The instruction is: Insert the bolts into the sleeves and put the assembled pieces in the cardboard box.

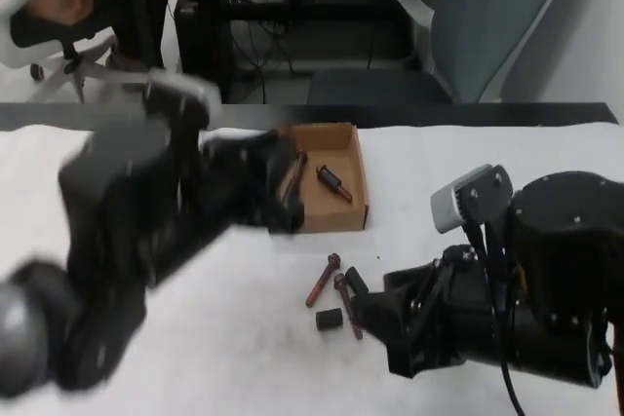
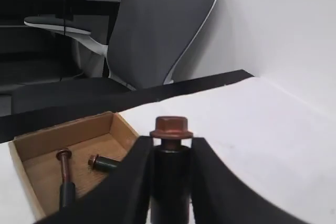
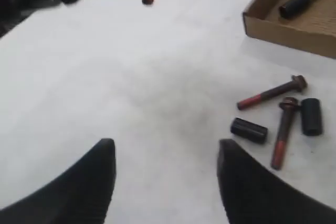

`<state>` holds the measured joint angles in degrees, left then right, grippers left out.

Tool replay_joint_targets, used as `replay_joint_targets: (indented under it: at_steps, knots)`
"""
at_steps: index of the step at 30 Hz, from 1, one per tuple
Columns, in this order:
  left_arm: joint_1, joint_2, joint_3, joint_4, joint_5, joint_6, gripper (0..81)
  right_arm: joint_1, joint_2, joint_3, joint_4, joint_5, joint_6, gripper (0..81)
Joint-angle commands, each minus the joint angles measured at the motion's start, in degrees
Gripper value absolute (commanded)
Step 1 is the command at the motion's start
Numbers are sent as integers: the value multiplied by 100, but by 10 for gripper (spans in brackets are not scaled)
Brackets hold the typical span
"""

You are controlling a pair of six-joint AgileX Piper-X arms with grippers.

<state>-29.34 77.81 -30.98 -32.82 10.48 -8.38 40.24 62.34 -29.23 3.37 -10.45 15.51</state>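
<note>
- Left hand (image 2: 169,148) is clenched on an assembled piece (image 2: 169,182). The dark sleeve is pinched between the fingers and the copper bolt head (image 2: 169,126) pokes out past the fingertips, so the long axis runs along the fingers.
- Key relation: the cardboard box (image 2: 23,148) lies just beside and below that hand, open side up. The drop looks like a short carry over the near wall, then a release.
- In the high view the left hand (image 1: 281,187) sits at the box's left wall. The arm is blurred there, so it is probably over the rim, but I can't confirm.
- The box already holds one finished piece (image 2: 63,174) and a second (image 2: 102,162), lying flat and apart.
- Right hand (image 3: 163,153) is released, fingers spread, nothing between them, above the worktop (image 3: 105,77).
- Loose parts lie near it, short of the box: one bolt (image 3: 270,94), another bolt (image 3: 282,140), one sleeve (image 3: 249,129), another sleeve (image 3: 311,116). None are joined.
- Left hand is nearer the box; right hand is nearer the loose parts.
- Left wrist view gives the grip and the box contents. Right wrist view separates the loose parts cleanly, while the high view bunches them.
</note>
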Motion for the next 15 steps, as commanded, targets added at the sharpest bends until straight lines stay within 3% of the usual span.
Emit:
replay_joint_targets:
  at_steps: [1, 3, 4, 15]
  knots:
    - [249, 316, -779, 750, 278, 87, 17, -132, -15, -246, 414, 452, -533, 396]
    - [392, 727, -1277, 1026, 427, -53, 17, -228, 167, -458, 733, 504, -1028, 279]
    - [451, 923, -1513, 1105, 472, -120, 17, -264, 315, -586, 865, 504, -1169, 262]
    - [606, 3206, -3383, 1158, 944, -689, 17, -776, 2750, -2482, 2352, 504, -2844, 270]
